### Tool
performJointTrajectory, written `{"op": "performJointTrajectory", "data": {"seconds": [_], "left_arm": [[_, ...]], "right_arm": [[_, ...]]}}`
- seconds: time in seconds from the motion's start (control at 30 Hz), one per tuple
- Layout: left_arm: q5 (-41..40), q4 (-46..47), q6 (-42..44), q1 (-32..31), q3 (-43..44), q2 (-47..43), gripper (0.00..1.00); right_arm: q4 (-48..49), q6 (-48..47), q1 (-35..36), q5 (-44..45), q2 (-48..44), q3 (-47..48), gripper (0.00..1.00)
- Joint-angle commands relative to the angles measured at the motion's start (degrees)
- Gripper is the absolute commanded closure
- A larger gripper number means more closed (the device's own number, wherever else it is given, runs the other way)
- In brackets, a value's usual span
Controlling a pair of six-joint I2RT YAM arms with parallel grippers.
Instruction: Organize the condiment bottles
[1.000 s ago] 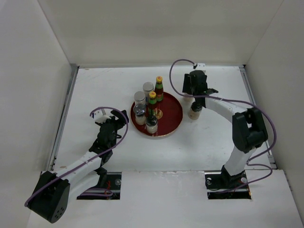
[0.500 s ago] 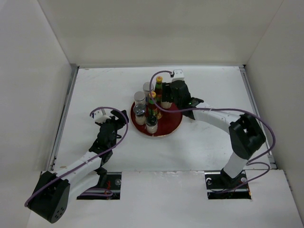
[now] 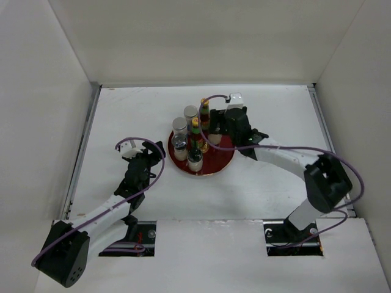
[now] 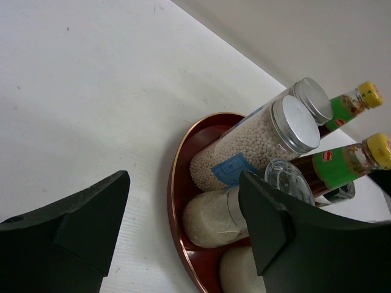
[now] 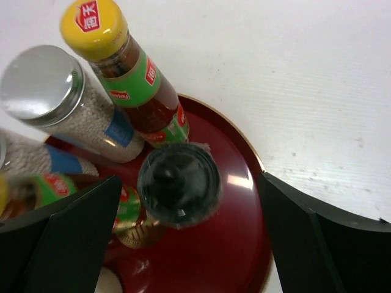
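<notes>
The black-topped shaker stands on the red plate mid-counter, free between the spread fingers of the right gripper; it looks light, rigid and slick, best pinched around its body below the cap.

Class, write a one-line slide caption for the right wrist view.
Open right end effector straddles a black-topped shaker on the red plate.

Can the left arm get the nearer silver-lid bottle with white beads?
Probably yes. The left gripper is open, facing that shaker at the plate's left edge, with only bare table between them.
</notes>
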Motion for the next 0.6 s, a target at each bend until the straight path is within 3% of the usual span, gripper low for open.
{"op": "performJointTrajectory", "data": {"seconds": [0.0,0.2,0.37,0.57], "left_arm": [[0.3,2.6,0.1,0.1,-0.3,-0.6,0.29],[0.4,3.0,0.0,-0.4,-0.1,0.3,0.29],[0.0,3.0,-0.2,-0.6,0.1,0.6,0.29],[-0.2,3.0,0.1,-0.7,0.0,0.3,0.29]], "right_arm": [[4.4,0.7,0.2,3.9,-11.4,-4.4,0.00],[-0.3,3.0,-5.4,14.2,-22.2,-14.8,0.00],[-3.2,6.7,-8.0,14.2,-20.2,-19.2,0.00],[-1.7,7.1,-8.2,11.5,-15.6,-17.1,0.00]]}}
